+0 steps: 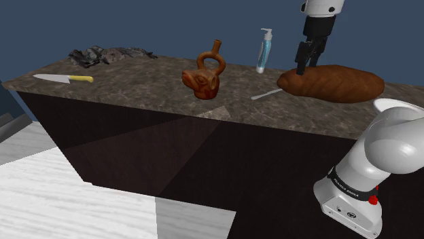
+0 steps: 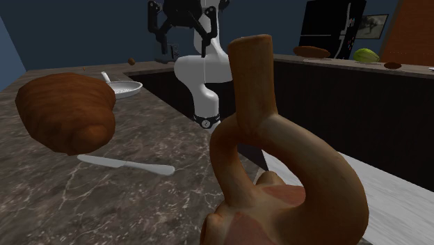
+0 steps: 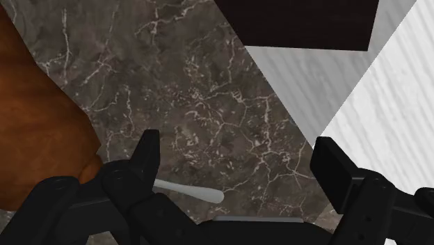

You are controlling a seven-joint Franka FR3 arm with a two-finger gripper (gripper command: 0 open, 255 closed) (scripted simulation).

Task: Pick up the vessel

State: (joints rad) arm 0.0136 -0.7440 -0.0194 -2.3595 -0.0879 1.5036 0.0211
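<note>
White arm (image 1: 384,142) with dark joints, black pincer (image 3: 236,145).

A reddish-brown stirrup-spouted vessel (image 1: 204,73) (image 2: 278,181) stands upright on the dark marble counter (image 1: 136,85).

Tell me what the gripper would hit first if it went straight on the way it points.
Most likely the marbled countertop: the open gripper points down at its bare surface. The brown loaf lies beside one finger and a white utensil is close by, so either might be grazed.

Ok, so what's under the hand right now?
Bare marble counter lies below the open hand. A white utensil pokes out by one finger, the rest hidden behind it. The brown loaf sits to one side.
</note>
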